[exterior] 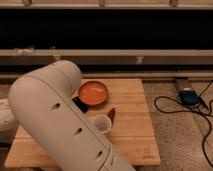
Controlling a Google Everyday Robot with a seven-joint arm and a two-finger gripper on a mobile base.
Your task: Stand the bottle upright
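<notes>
The gripper is hidden behind the big white arm [60, 120], so I cannot tell its opening or hold; the bottle is hidden too, its place beside the gripper unclear

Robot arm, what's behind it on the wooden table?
Past the arm show an orange bowl, a white cup and a small reddish object. It covers much of the wooden table; no bottle can be made out. The gripper is out of view.
</notes>
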